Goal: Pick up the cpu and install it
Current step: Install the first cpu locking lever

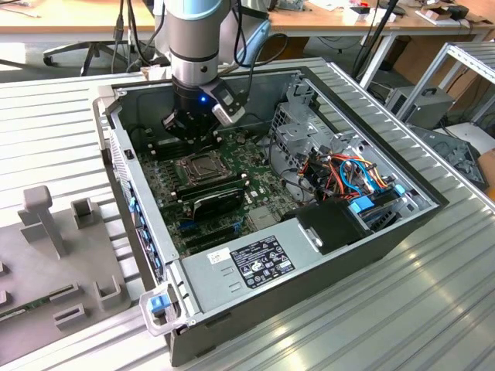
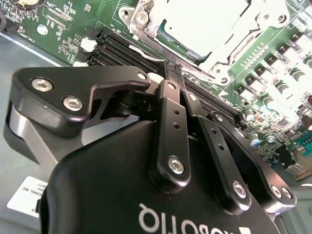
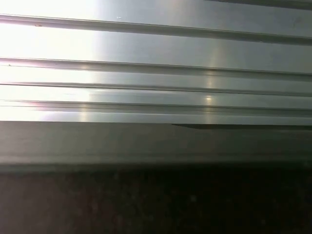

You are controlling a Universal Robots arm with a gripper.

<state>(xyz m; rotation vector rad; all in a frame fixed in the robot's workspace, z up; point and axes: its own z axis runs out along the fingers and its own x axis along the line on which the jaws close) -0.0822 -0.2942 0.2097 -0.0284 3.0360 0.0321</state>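
Note:
The cpu [image 2: 202, 22] is a pale silver square lying in the socket on the green motherboard [image 2: 287, 63], with the metal frame [image 2: 146, 19] around it. In the exterior view the cpu [image 1: 203, 164] sits in the middle of the board inside the open computer case. My gripper [image 2: 173, 72] hangs just beside the socket, over the black memory slots [image 2: 122, 48]. Its fingers [image 2: 170, 122] are shut together with nothing between them. The exterior view has the gripper [image 1: 188, 137] low inside the case, just behind the socket.
Case walls [image 1: 116, 154] ring the board. Black memory sticks [image 1: 213, 192] stand in front of the socket. A drive cage and orange and blue cables [image 1: 348, 174] fill the exterior view's right. A grey fixture [image 1: 54, 224] lies outside on the ribbed metal table [image 3: 156, 53].

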